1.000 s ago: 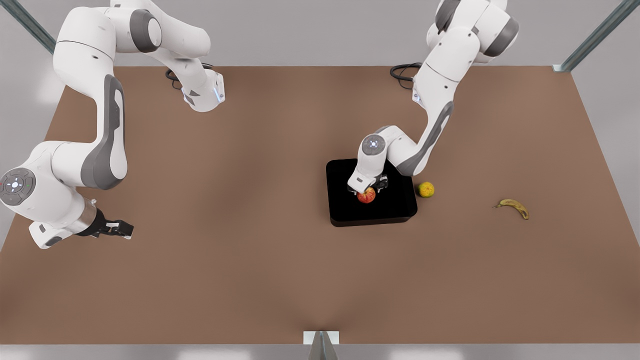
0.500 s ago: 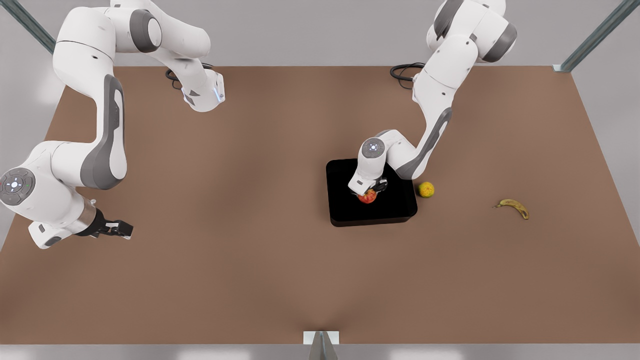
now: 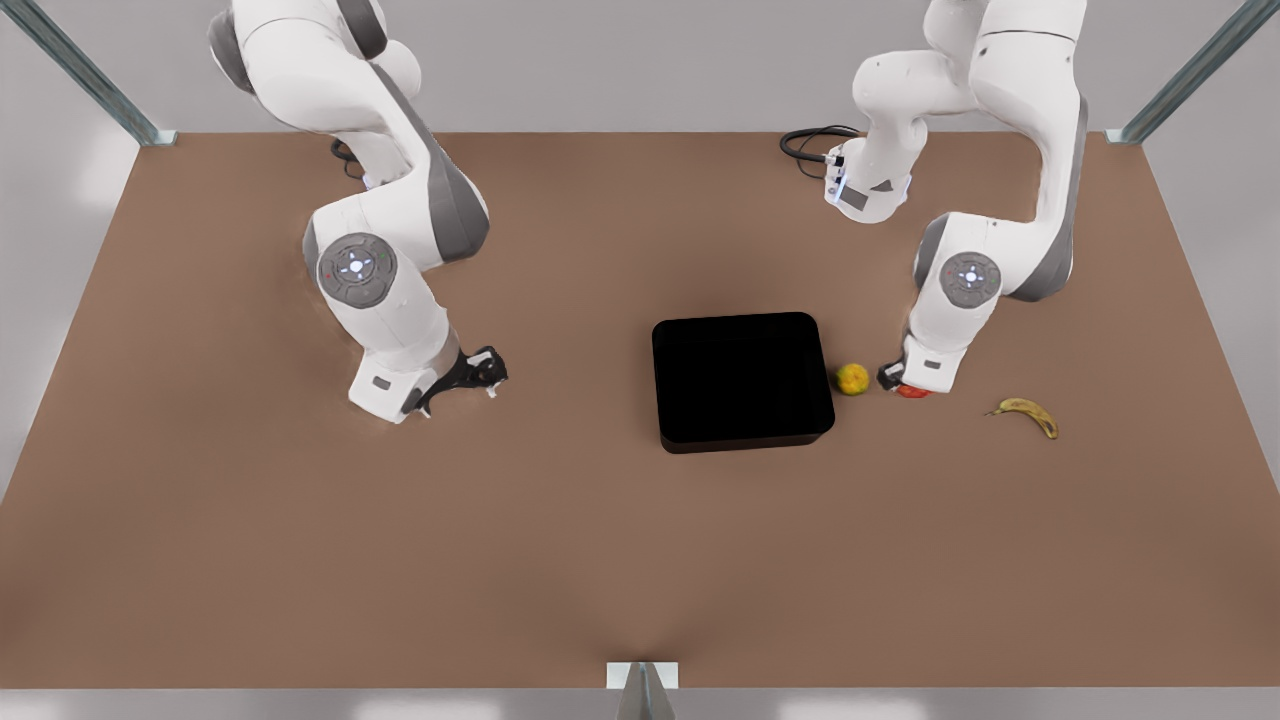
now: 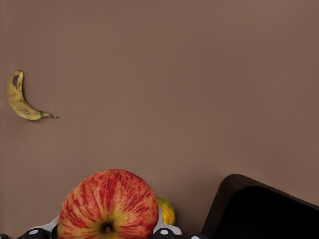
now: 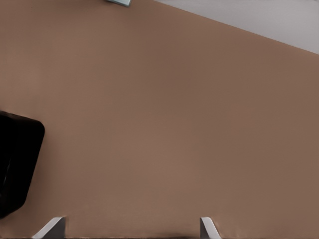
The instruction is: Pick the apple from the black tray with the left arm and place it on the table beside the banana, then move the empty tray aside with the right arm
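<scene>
On the tabletop point(image 3: 560, 560), the black tray point(image 3: 742, 380) is the landmark — to its front view's right sit a round fruit point(image 3: 852, 379), then the apple point(image 3: 912, 391), then the banana point(image 3: 1026, 413); the right gripper point(image 3: 470, 385) is well to its left.

The left arm, on the front view's right, folds down from its base at the far table edge, its wrist pointing straight down. The left gripper point(image 3: 905, 385) hangs low over the tabletop between the yellow-green fruit and the banana, its fingers point(image 4: 36, 232) closed on the apple point(image 4: 108, 205).

The right arm, on the front view's left, bends at the elbow and reaches down and forward. The right gripper point(image 3: 478, 378) is tilted toward the middle of the table, well above the surface, with its fingertips point(image 5: 50, 228) spread apart and holding nothing.
</scene>
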Robot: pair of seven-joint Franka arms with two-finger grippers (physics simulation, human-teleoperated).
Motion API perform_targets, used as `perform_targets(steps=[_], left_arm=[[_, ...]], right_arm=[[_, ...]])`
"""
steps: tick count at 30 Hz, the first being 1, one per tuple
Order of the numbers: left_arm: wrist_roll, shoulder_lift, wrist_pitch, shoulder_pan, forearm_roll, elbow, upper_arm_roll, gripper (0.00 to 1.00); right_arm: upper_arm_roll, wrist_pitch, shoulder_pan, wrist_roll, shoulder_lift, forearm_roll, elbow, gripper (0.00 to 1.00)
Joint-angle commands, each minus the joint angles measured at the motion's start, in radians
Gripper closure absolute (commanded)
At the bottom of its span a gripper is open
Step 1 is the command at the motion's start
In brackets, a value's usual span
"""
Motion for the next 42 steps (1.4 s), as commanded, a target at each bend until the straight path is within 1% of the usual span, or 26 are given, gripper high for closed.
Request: perform_targets(steps=[1, 3, 5, 8, 9, 10, 13, 14, 15, 16, 17, 18, 19, 20, 21, 22, 24, 25, 26, 27, 28, 32, 36, 38, 40, 42], left_arm=[[0.853, 0.053, 0.098, 0.145, -0.007, -0.004, 0.000, 0.21], [0.915, 0.154, 0.216, 0.231, 0.042, 0.002, 0.002, 0.21], [0.913, 0.254, 0.325, 0.272, 0.080, 0.002, 0.002, 0.21], [0.713, 0.265, 0.379, 0.227, 0.171, -0.050, -0.001, 0.21], [0.714, 0.262, 0.397, 0.231, 0.175, -0.061, 0.000, 0.04], [0.717, 0.253, 0.397, 0.240, 0.194, -0.062, 0.000, 0.00], [0.732, 0.216, 0.391, 0.250, 0.195, -0.076, 0.002, 0.00], [0.725, 0.141, 0.357, 0.250, 0.192, -0.071, -0.001, 0.00], [0.722, 0.053, 0.218, 0.241, 0.102, -0.024, -0.018, 0.00], [0.729, 0.009, 0.004, 0.240, -0.068, 0.111, -0.069, 0.00], [0.737, 0.009, -0.208, 0.235, -0.134, 0.261, -0.089, 0.00], [0.783, 0.007, -0.272, 0.235, -0.148, 0.320, -0.110, 0.00], [0.800, 0.051, -0.347, 0.226, -0.159, 0.471, -0.127, 0.00], [0.778, 0.133, -0.506, 0.224, -0.194, 0.671, -0.126, 0.00], [0.775, 0.174, -0.557, 0.223, -0.191, 0.766, -0.124, 0.00], [0.734, 0.190, -0.559, 0.200, -0.118, 0.797, -0.129, 0.00], [0.725, 0.202, -0.549, 0.198, -0.111, 0.808, -0.129, 0.00], [0.729, 0.229, -0.542, 0.162, -0.065, 0.831, -0.109, 0.00], [0.792, 0.242, -0.560, -0.098, -0.191, 0.860, 0.221, 0.00], [0.795, 0.208, -0.571, -0.053, -0.245, 0.847, 0.175, 0.00], [0.795, 0.173, -0.562, -0.055, -0.245, 0.812, 0.170, 0.00], [0.798, 0.185, -0.623, -0.066, -0.211, 0.795, 0.166, 0.00], [0.798, 0.190, -0.612, -0.064, -0.203, 0.803, 0.167, 0.00], [0.798, 0.194, -0.611, -0.064, -0.203, 0.803, 0.167, 0.00], [0.798, 0.194, -0.609, -0.064, -0.203, 0.803, 0.167, 0.00], [0.798, 0.194, -0.609, -0.064, -0.203, 0.803, 0.167, 0.00]], right_arm=[[0.021, -0.060, 0.034, 0.609, 0.025, 0.014, 0.023, 0.00], [0.081, 0.037, 0.043, 0.836, 0.091, 0.068, 0.031, 0.00], [0.085, 0.149, 0.089, 1.123, 0.178, 0.070, 0.031, 0.00], [0.111, 0.221, 0.112, 1.257, 0.232, 0.070, 0.061, 0.00], [0.111, 0.233, 0.132, 1.290, 0.258, 0.070, 0.086, 0.00], [0.111, 0.241, 0.149, 1.297, 0.273, 0.064, 0.083, 0.00], [0.113, 0.317, 0.182, 1.359, 0.336, -0.030, 0.072, 0.00], [0.113, 0.322, 0.180, 1.318, 0.347, -0.030, 0.072, 0.00], [0.113, 0.331, 0.182, 1.258, 0.351, -0.039, 0.070, 0.00], [0.116, 0.356, 0.182, 1.217, 0.351, -0.071, 0.040, 0.00], [0.117, 0.376, 0.182, 1.175, 0.353, -0.071, 0.034, 0.00], [0.134, 0.377, 0.180, 1.172, 0.358, -0.070, 0.035, 0.00], [0.151, 0.394, 0.180, 1.163, 0.358, -0.071, 0.037, 0.00], [0.163, 0.397, 0.180, 1.139, 0.364, -0.071, 0.037, 0.00], [0.170, 0.405, 0.180, 1.131, 0.374, -0.073, 0.038, 0.00], [0.180, 0.429, 0.180, 1.120, 0.384, -0.071, 0.038, 0.00], [0.188, 0.445, 0.180, 1.102, 0.416, -0.075, 0.038, 0.00], [0.188, 0.446, 0.180, 1.083, 0.437, -0.075, 0.041, 0.00], [0.188, 0.478, 0.180, 1.074, 0.445, -0.073, 0.041, 0.00], [0.190, 0.485, 0.182, 1.068, 0.463, -0.075, 0.043, 0.00], [0.188, 0.485, 0.180, 1.056, 0.473, -0.075, 0.043, 0.00], [0.217, 0.509, 0.182, 0.984, 0.490, -0.081, 0.034, 0.00], [0.234, 0.511, 0.177, 0.890, 0.490, -0.082, 0.009, 0.00], [0.232, 0.512, 0.174, 0.855, 0.499, -0.082, 0.008, 0.03], [0.231, 0.514, 0.157, 0.826, 0.506, -0.087, 0.008, 0.15], [0.231, 0.514, 0.155, 0.821, 0.526, -0.090, 0.009, 0.19]])
